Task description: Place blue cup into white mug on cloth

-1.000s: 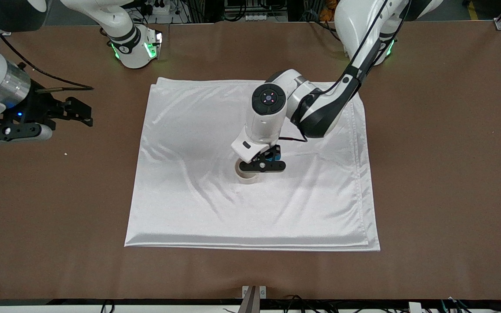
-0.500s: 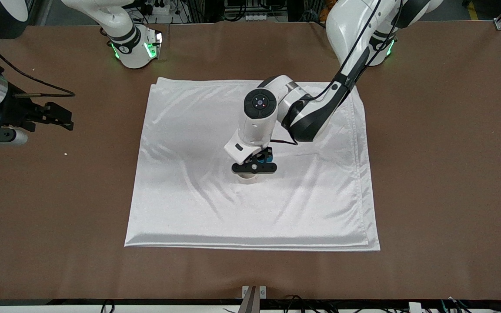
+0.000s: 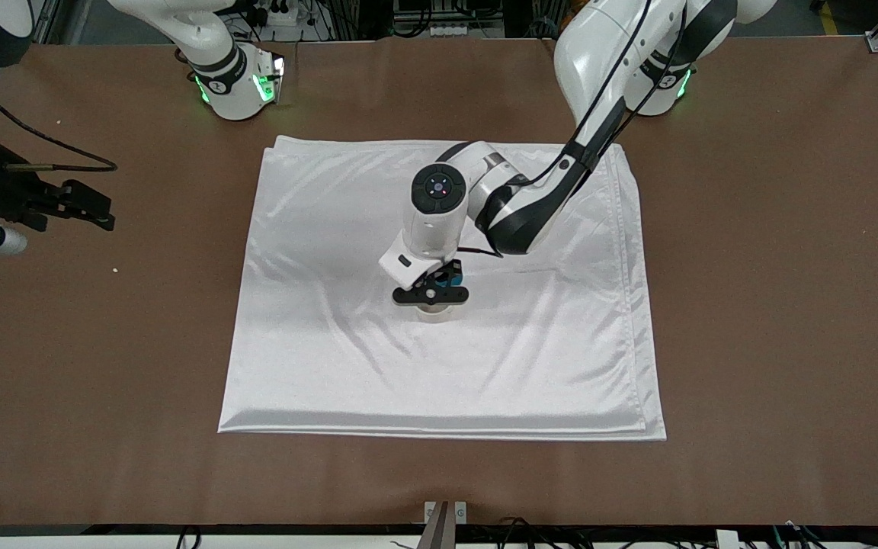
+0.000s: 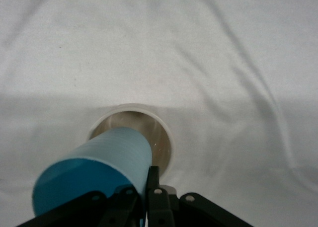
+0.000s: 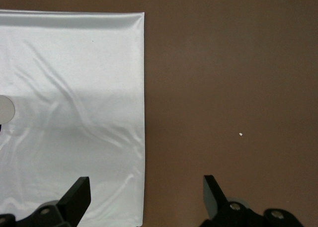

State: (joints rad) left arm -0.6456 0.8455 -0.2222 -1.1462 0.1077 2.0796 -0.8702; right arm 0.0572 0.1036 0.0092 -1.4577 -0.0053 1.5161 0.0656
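The white cloth (image 3: 332, 366) lies spread in the middle of the brown table. The white mug (image 3: 434, 313) stands on it near its middle, mostly covered by my left gripper (image 3: 431, 294). The left gripper is shut on the wall of the blue cup (image 3: 452, 276). In the left wrist view the gripper (image 4: 144, 187) holds the blue cup (image 4: 94, 172) tilted just above the open mouth of the mug (image 4: 161, 137), partly over it. The mug's handle is hidden. My right gripper (image 3: 92, 206) is open and empty over the bare table at the right arm's end.
The right wrist view shows the open right gripper (image 5: 145, 189) above the cloth's edge (image 5: 139, 113) and bare brown table. A tiny white speck (image 3: 115, 269) lies on the table near the right gripper. The arm bases stand at the table's back edge.
My left gripper has carried the blue cup a little toward the right arm's end, so that it covers more of the mug. The right arm has drawn back farther from the cloth.
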